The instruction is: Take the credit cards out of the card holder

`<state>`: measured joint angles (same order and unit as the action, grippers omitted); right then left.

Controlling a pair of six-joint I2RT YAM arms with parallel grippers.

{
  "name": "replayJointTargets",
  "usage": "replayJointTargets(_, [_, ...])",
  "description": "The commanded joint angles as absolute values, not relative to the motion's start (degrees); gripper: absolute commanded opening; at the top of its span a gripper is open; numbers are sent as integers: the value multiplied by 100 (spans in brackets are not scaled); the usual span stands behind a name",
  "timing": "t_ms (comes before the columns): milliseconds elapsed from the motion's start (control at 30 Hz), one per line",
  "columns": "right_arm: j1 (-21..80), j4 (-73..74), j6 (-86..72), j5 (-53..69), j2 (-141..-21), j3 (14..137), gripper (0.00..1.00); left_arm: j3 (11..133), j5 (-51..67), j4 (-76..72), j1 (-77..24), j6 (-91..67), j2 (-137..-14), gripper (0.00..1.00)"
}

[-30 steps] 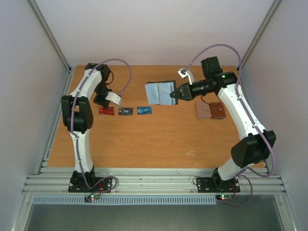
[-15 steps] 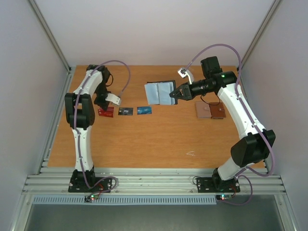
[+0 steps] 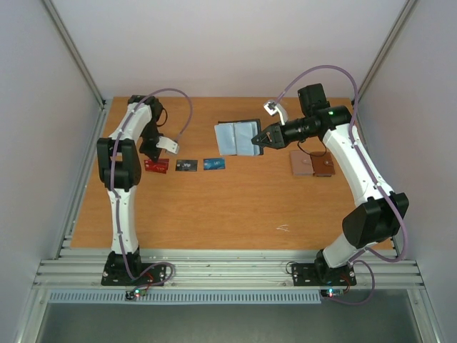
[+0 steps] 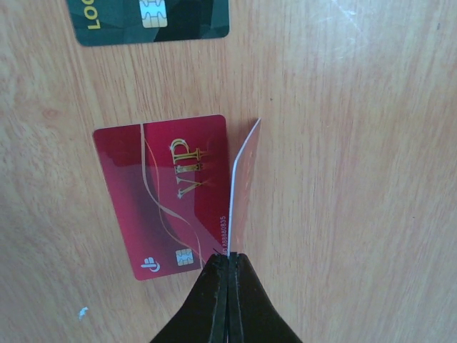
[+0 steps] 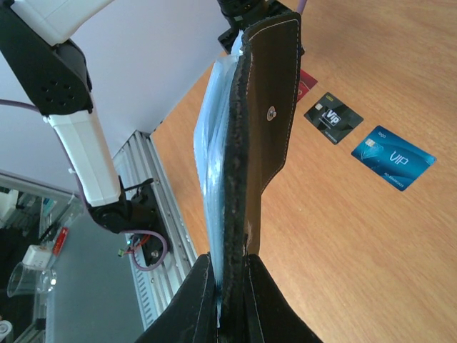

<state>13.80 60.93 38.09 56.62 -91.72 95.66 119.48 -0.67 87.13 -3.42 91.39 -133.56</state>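
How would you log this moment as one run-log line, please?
left fingers: shut on edge-up card beside red VIP card | right fingers: shut on card holder | lying flat: black card, blue card

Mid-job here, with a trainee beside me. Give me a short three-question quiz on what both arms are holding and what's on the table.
1. True or false: the left end effector is empty.
2. The right end effector grips: A the brown wallet, B the card holder, C nothing.
3. Fill in: on the table, the ___ card lies between the flat red card and the blue card.
Key: 1 false, it pinches a second red card on edge. 2 B. 3 black card.
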Motion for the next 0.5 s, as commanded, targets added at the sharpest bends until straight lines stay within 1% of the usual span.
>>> replayJointTargets(0, [1345, 6052, 3806, 5860, -9122, 9789, 1, 12148, -24, 8696, -308, 8928, -13572, 0])
replayJointTargets(467, [1345, 6133, 3880, 5826, -9123, 9782, 1, 12581, -18, 8611, -308, 8650, -13856, 0])
